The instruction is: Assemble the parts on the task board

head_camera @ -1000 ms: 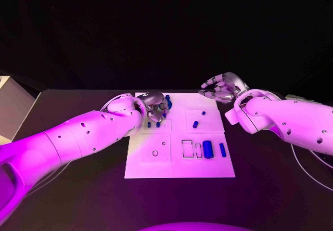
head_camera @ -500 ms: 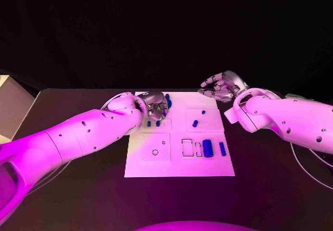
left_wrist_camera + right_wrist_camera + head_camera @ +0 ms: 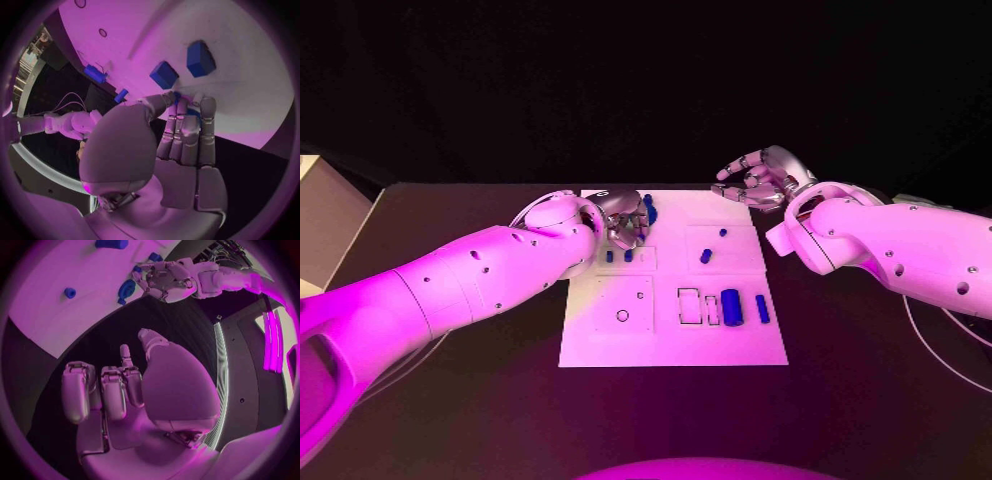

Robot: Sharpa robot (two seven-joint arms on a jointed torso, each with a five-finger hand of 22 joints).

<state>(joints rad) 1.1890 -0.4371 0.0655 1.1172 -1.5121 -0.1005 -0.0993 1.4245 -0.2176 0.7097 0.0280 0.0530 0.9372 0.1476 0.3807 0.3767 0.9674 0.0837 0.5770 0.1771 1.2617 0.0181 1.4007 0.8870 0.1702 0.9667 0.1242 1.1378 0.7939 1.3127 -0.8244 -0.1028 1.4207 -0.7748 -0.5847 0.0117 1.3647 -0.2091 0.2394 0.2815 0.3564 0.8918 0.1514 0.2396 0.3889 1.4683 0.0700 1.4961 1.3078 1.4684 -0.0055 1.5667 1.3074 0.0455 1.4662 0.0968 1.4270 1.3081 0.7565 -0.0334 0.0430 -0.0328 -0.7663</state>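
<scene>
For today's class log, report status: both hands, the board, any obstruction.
Left hand pinching a blue part at the task board's far-left corner. Right hand curled, holding nothing, off the far-right corner. No obstruction seen.

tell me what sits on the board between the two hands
In the head view, between the left hand and the right hand, the white board carries two small blue pieces.

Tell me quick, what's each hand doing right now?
Left hand: fingers closed around a blue part at the far end of the task board.
Right hand: fingers curled in, holding nothing, off the board.
</scene>
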